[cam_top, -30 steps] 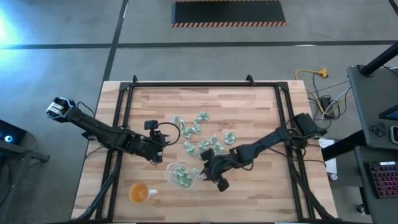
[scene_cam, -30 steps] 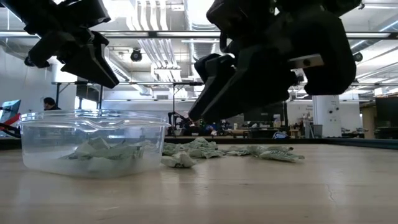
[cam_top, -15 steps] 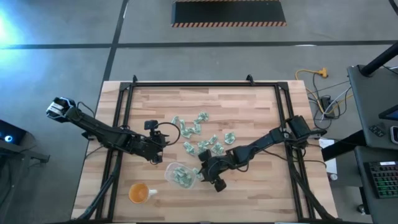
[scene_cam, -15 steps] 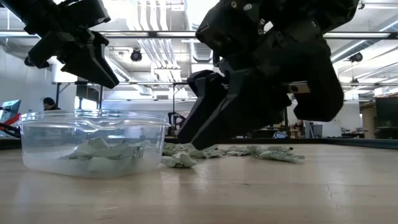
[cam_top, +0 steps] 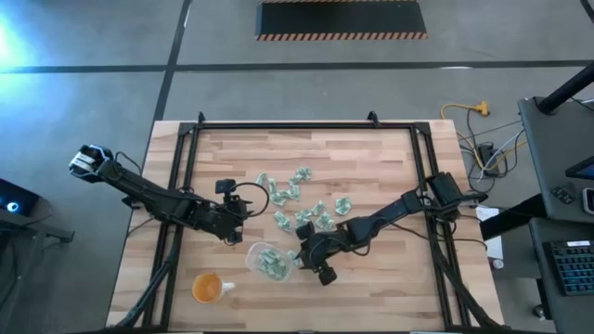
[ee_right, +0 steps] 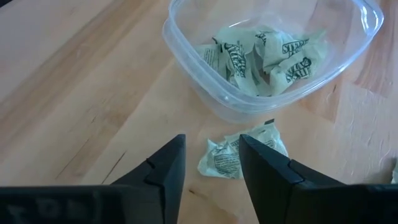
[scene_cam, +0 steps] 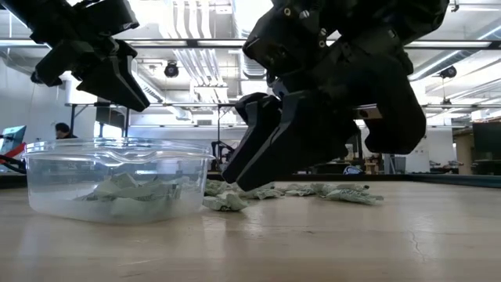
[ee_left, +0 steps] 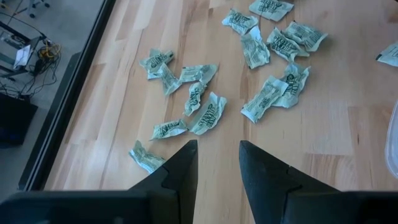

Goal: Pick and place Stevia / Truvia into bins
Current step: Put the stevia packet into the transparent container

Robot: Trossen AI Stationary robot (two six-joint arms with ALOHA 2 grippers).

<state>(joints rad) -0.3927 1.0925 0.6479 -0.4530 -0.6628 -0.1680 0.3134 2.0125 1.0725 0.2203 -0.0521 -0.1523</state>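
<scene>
Several pale green Stevia packets (cam_top: 299, 199) lie loose on the wooden table, and more lie inside the clear bin (cam_top: 267, 260) near the front. One crumpled packet (ee_right: 239, 154) rests on the table just outside the bin's wall. My right gripper (ee_right: 211, 144) stands open low over this packet, one finger left of it and the other over its right part, and I cannot tell whether it touches. My left gripper (ee_left: 216, 146) hangs open above the table, left of the pile (ee_left: 199, 102), with nothing between its fingers.
A small orange cup (cam_top: 208, 289) stands near the table's front left corner. A black frame (cam_top: 190, 139) runs along the table's sides and far edge. Bare wood lies right of the packets and along the near edge.
My right gripper has sunk a little toward the packet beside the bin, and its fingertips now hang just above the table. The left arm, the packets and the bin have kept still.
</scene>
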